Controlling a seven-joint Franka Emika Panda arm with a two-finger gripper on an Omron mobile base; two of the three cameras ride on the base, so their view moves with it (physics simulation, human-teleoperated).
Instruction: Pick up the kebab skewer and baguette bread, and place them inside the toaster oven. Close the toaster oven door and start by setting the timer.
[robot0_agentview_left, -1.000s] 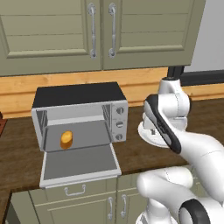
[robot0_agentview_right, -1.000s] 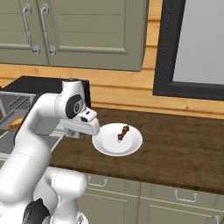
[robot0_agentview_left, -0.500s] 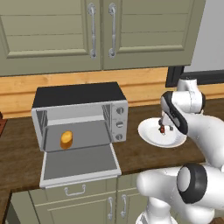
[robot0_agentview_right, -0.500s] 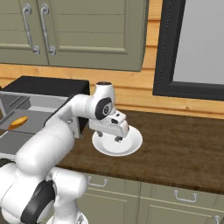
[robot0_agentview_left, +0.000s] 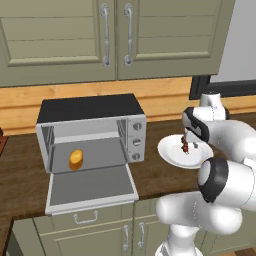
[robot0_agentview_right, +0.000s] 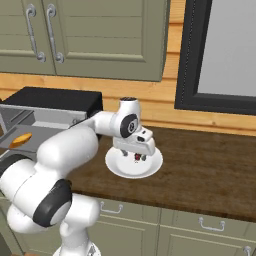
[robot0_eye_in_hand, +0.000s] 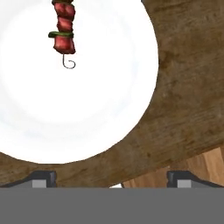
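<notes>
The kebab skewer (robot0_eye_in_hand: 64, 30), red chunks on a thin hooked stick, lies on a white plate (robot0_eye_in_hand: 87, 100) on the wooden counter. My gripper (robot0_eye_in_hand: 111, 179) hangs open just above the plate, its fingertips (robot0_eye_in_hand: 43, 177) wide apart and empty. The skewer is off to one side of them. From the left base the gripper (robot0_agentview_left: 189, 141) stands over the skewer (robot0_agentview_left: 186, 147) and the plate (robot0_agentview_left: 170, 150). The baguette bread (robot0_agentview_left: 75, 158) lies inside the toaster oven (robot0_agentview_left: 90, 107). The toaster oven door (robot0_agentview_left: 90, 185) is folded down flat. From the right, the gripper (robot0_agentview_right: 135, 152) covers part of the skewer (robot0_agentview_right: 137, 158).
The oven stands left of the plate (robot0_agentview_right: 120, 167) on the dark wood counter (robot0_agentview_right: 200, 165). Olive wall cabinets (robot0_agentview_left: 115, 35) hang above, and a dark-framed window (robot0_agentview_right: 220, 50) is at the right. The counter's front edge (robot0_eye_in_hand: 192, 162) is close to the plate.
My arm has swung right, away from the oven front, and come down over the plate. The gripper stayed open. Baguette, skewer and door have not moved.
</notes>
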